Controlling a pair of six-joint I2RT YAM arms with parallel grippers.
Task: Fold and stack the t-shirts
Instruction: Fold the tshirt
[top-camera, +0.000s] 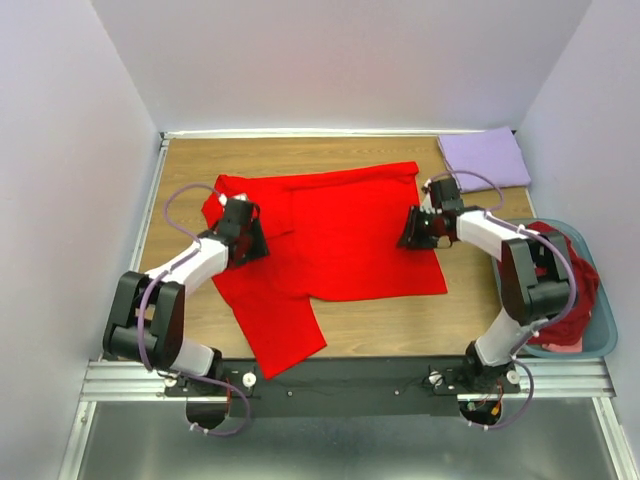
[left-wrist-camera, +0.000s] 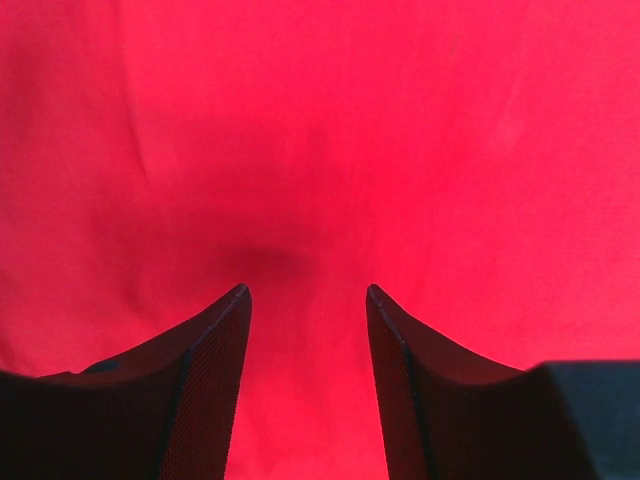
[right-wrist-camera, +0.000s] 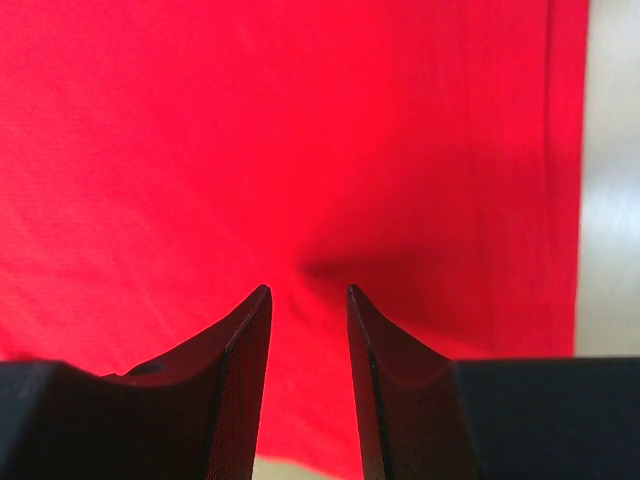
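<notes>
Currently, red t-shirt (top-camera: 340, 235) spread on worktop (top-camera: 400, 325), one flap reaching near edge, left gripper (left-wrist-camera: 305, 290) and right gripper (right-wrist-camera: 308, 288) parted, empty, above its sides, wood strip showing along far edge.

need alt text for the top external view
A bright red t-shirt lies spread on a wooden table, with the left gripper and right gripper at its two sides. A folded lavender t-shirt sits in the far right corner; a teal basket holds darker red shirts.

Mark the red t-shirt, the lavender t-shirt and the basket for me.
red t-shirt (top-camera: 350, 230), top view, middle of the spread body.
lavender t-shirt (top-camera: 485, 157), top view, centre of the folded cloth.
basket (top-camera: 606, 318), top view, right rim.
</notes>
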